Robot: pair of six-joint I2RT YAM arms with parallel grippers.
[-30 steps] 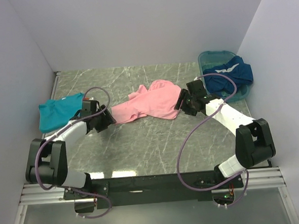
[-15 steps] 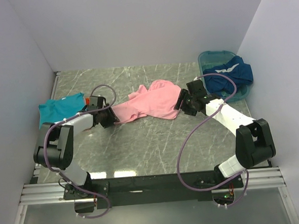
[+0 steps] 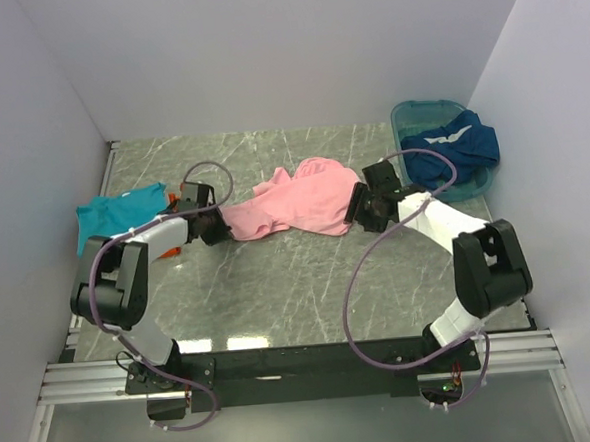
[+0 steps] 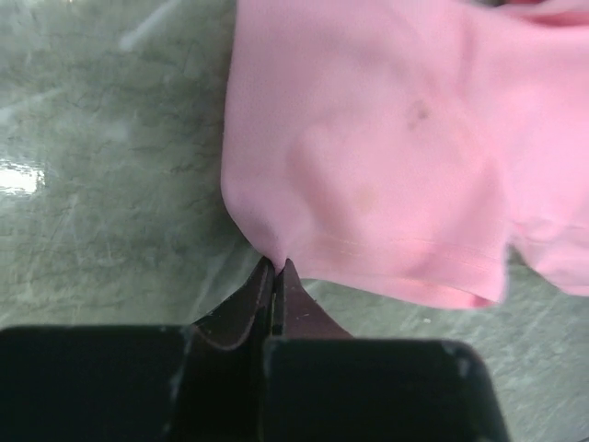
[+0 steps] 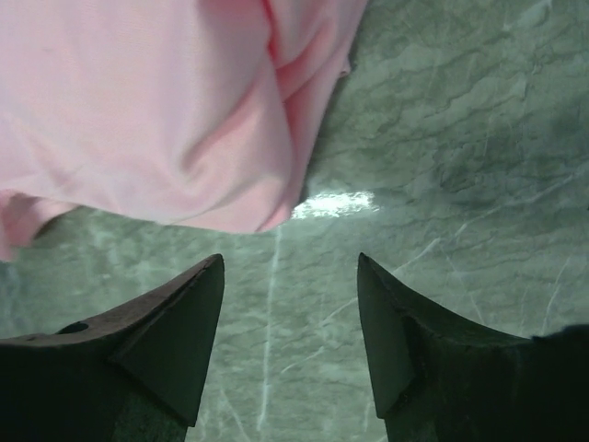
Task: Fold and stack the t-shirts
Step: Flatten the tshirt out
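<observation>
One pink t-shirt (image 4: 368,157) corner sits in left gripper (image 4: 276,267).

Right claw (image 5: 290,257) spread wide, pink t-shirt (image 5: 156,101) just beyond, marbled tabletop (image 5: 451,138) beneath

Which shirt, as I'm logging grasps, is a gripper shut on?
The pink t-shirt mid-table: the left gripper pinches its edge. The teal shirt and the dark blue shirt lie ungripped.

The t-shirt (image 3: 299,203) lies between left tool (image 3: 220,229) and right tool (image 3: 353,217).
</observation>
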